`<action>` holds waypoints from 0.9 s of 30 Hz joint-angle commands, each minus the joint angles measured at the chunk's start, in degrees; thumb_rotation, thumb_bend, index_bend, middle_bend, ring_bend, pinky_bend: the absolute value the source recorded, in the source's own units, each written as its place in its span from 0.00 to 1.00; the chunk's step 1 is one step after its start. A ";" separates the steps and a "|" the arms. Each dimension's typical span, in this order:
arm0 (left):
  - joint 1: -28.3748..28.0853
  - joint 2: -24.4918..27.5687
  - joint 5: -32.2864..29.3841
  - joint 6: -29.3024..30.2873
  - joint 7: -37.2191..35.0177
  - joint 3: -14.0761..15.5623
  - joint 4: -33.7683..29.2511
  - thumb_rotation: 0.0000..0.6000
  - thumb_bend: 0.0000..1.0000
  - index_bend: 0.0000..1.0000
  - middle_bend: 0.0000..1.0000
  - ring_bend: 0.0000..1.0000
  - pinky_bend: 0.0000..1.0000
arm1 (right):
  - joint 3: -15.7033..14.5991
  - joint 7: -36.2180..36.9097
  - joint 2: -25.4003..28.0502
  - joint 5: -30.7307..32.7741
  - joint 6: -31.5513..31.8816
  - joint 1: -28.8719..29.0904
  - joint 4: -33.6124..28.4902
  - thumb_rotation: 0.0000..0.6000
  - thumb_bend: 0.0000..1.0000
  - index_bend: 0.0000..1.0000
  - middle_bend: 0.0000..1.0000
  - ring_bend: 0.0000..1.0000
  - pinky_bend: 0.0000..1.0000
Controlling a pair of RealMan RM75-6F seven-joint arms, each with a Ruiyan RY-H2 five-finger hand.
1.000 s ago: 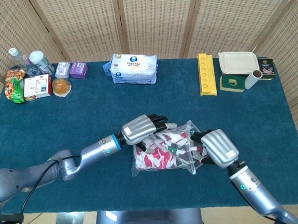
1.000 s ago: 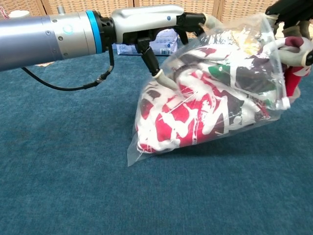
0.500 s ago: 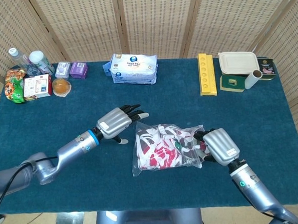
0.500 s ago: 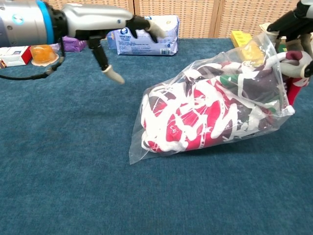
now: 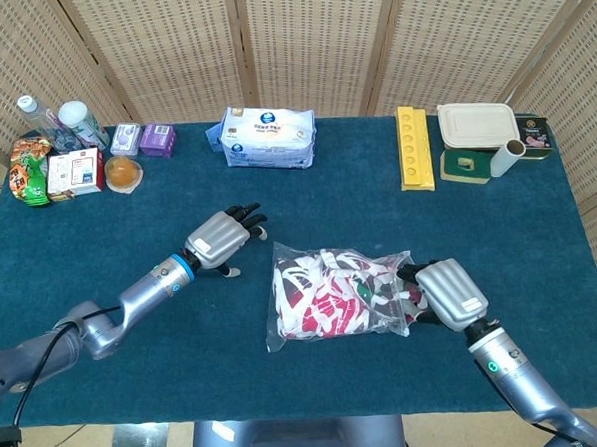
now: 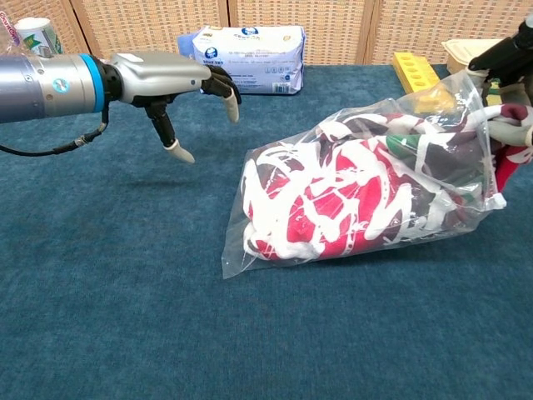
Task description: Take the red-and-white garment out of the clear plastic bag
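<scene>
Two hands: my left hand [image 5: 219, 239] hovers with fingers spread, holding nothing, beside the clear plastic bag [image 5: 335, 305] on the table [image 5: 99, 244]; my right hand [image 5: 444, 293] grips the red-and-white garment's end sticking out of the bag's mouth, the rest [image 6: 333, 196] inside.

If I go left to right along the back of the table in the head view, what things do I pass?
Green snack packet → orange cup → purple box → blue-and-white tissue pack → yellow tray → white lidded container
</scene>
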 commanded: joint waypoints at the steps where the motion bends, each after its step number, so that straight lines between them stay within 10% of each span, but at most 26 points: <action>1: -0.90 -4.12 0.55 -1.61 -1.66 -1.07 4.40 1.00 0.14 0.30 0.15 0.02 0.17 | -0.04 0.35 0.08 -0.21 -0.05 0.01 0.23 1.00 0.48 0.72 0.54 0.65 0.59; 27: -6.82 -19.98 4.09 -4.93 -7.39 -2.87 23.52 1.00 0.44 0.44 0.15 0.03 0.18 | -0.35 3.54 1.45 -1.17 0.45 -0.75 0.82 1.00 0.48 0.72 0.54 0.65 0.59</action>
